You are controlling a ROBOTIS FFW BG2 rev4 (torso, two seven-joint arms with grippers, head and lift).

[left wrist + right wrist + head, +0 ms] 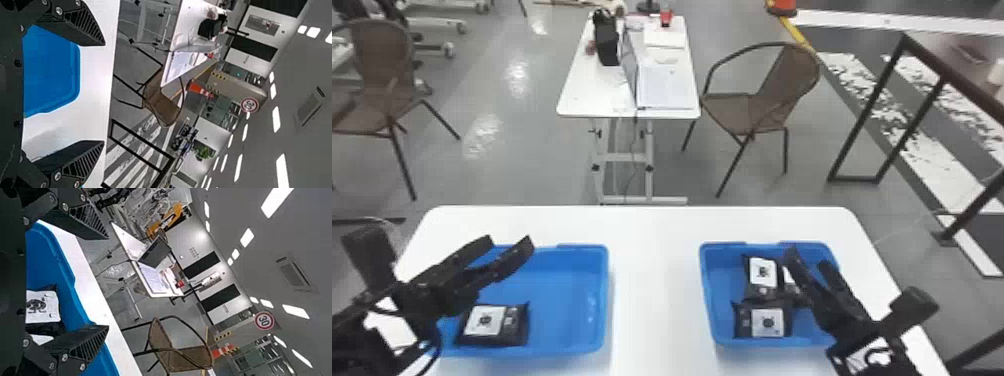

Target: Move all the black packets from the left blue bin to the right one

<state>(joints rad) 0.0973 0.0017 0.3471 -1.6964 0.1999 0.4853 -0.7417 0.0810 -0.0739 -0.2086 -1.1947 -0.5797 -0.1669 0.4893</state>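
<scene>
One black packet (494, 324) lies in the near left part of the left blue bin (567, 300). My left gripper (513, 241) is over that bin's far left side, beyond the packet, with nothing between its fingers; in the left wrist view the gripper (103, 94) is open. Several packets, one of them a black packet (763, 320), lie in the right blue bin (709, 300). Above that bin's right part is my right gripper (809, 257), and in the right wrist view the gripper (107, 282) stands open, a packet (43, 307) lying beyond its fingers.
The bins stand apart on a white table (657, 280), with bare tabletop between them. Farther off are a second white table (592, 95), a brown chair (762, 95) at its right and another chair (377, 75) at the left. A dark metal frame (897, 110) stands at the right.
</scene>
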